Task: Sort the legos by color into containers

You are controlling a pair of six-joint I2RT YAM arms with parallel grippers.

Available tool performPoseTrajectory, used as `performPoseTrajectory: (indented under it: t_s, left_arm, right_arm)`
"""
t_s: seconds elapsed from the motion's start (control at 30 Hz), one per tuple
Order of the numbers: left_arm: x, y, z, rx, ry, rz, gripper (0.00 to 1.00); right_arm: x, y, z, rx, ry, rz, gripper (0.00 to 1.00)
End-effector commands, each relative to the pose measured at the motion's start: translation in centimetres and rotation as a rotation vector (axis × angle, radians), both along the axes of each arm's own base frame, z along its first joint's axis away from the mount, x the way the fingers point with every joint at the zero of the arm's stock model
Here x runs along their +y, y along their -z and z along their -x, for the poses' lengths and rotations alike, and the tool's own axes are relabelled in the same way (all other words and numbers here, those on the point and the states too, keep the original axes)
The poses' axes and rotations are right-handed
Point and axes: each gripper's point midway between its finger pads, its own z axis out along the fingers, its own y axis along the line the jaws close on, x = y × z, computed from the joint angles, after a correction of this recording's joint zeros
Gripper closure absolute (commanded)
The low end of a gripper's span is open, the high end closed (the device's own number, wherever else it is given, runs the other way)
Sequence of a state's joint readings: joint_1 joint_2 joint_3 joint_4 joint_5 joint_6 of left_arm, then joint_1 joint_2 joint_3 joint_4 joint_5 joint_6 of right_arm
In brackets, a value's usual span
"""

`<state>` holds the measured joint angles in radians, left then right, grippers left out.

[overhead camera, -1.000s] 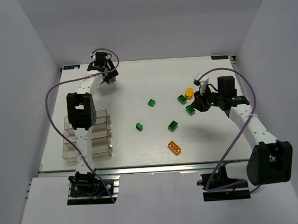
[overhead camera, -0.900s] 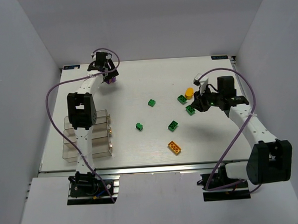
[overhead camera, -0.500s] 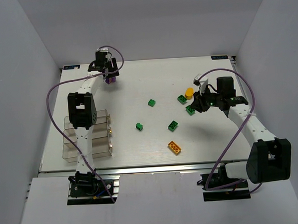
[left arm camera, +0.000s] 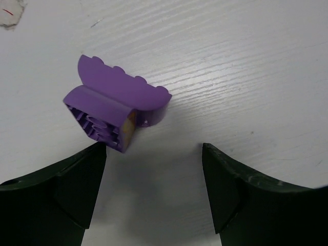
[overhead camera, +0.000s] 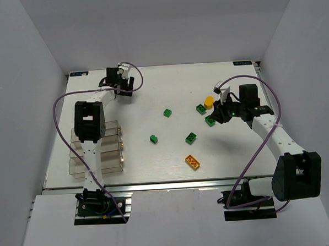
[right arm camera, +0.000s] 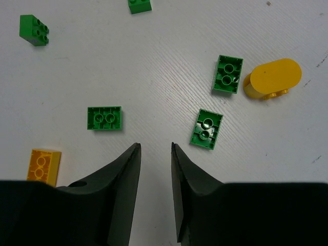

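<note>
A purple brick (left arm camera: 115,105) lies tipped on the table just ahead of my left gripper (left arm camera: 154,154), which is open and empty, its jaws wide apart. In the top view my left gripper (overhead camera: 127,89) is at the far left and hides that brick. My right gripper (right arm camera: 154,147) is narrowly open and empty, above bare table between two green bricks (right arm camera: 104,118) (right arm camera: 207,128). A third green brick (right arm camera: 227,74) lies by the yellow-orange block (right arm camera: 271,78). The flat orange-yellow brick (right arm camera: 43,166) is at the lower left. The top view shows my right gripper (overhead camera: 219,115) beside a green brick (overhead camera: 209,120).
The clear containers (overhead camera: 112,150) stand in a row at the near left, partly behind the left arm. More green bricks (overhead camera: 167,112) (overhead camera: 153,138) (overhead camera: 191,137) lie mid-table, and the orange-yellow brick (overhead camera: 192,162) lies nearer the front. Purple cables loop from both arms.
My left wrist has swung to the right at the far left of the table, and the purple brick no longer shows in the top view. The right arm has barely moved.
</note>
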<state>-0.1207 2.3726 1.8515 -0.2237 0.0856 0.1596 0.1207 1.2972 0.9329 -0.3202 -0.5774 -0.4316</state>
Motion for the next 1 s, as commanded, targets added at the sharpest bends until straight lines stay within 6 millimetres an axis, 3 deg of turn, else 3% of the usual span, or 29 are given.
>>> performPoseTrajectory:
  t_s: [0.0,0.13,0.33,0.63,0.73,0.97]
  left_arm:
    - [1.1,-9.4,-1.6,-0.219,0.024,-0.012,0.15]
    - [1.7,-10.5,-1.7,-0.269,0.011,-0.013,0.14]
    - [3.4,-10.0,-2.4,-0.267,-0.001,-0.032,0.14]
    - [2.1,-9.2,-4.1,-0.263,0.114,0.067,0.14]
    - [1.2,-8.9,-4.1,-0.265,0.158,0.101,0.15]
    - [1.7,-8.7,-3.4,-0.269,0.193,0.151,0.16]
  right_arm:
    - [0.0,0.0,-0.2,-0.009,0.004,0.000,0.64]
    - [-0.1,0.1,-0.4,-0.005,0.008,0.003,0.63]
    - [-0.1,0.2,-0.5,-0.005,0.008,0.010,0.61]
    - [-0.1,0.1,-1.2,-0.003,0.013,0.014,0.59]
    - [-0.1,-0.1,-1.6,-0.002,0.019,0.015,0.59]
    - [-0.1,-0.2,-2.1,0.002,0.025,0.018,0.59]
